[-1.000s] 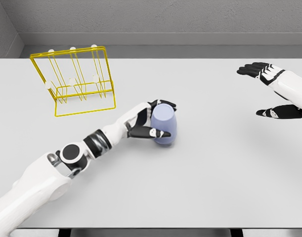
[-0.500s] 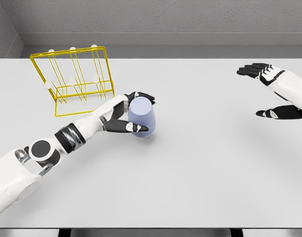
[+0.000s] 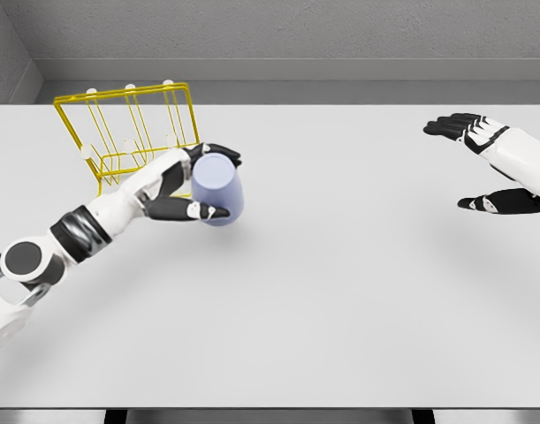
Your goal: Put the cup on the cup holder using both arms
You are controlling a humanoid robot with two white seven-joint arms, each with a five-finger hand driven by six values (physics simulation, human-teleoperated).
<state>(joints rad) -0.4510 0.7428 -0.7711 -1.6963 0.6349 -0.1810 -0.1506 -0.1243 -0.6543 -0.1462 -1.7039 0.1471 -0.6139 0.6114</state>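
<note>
1. 2 white arms are seen in the head view: the left hand (image 3: 183, 187) is wrapped around a pale lavender, smooth-sided cup (image 3: 218, 189), with its black fingers (image 3: 218, 212) curled across the cup's front and top.
2. 1 cup is held just beside the lower right corner of the yellow wire cup holder (image 3: 128, 141), which stands at the far left of the white bench (image 3: 358, 291); whether the cup is touching the wire cannot be told.
3. The right hand (image 3: 490, 163) is kept well apart at the right edge of the picture, its fingers spread and nothing held in them.
4. The step in hand is judged to be the carrying of the cup to the rack, with the placing itself not yet done.
5. To do it well, the cup should be raised above the rack's top rail before it is brought across, so that the wire frame is not knocked or pushed along the bench.
6. The cup's opening, which cannot be made out here, should be turned towards 1 of the white-tipped pegs (image 3: 129, 87) and lowered along the peg's line rather than at an angle.
7. The grip should be released only once the cup is judged to be borne by the peg, since a smooth cup may slip off a thin wire.
</note>
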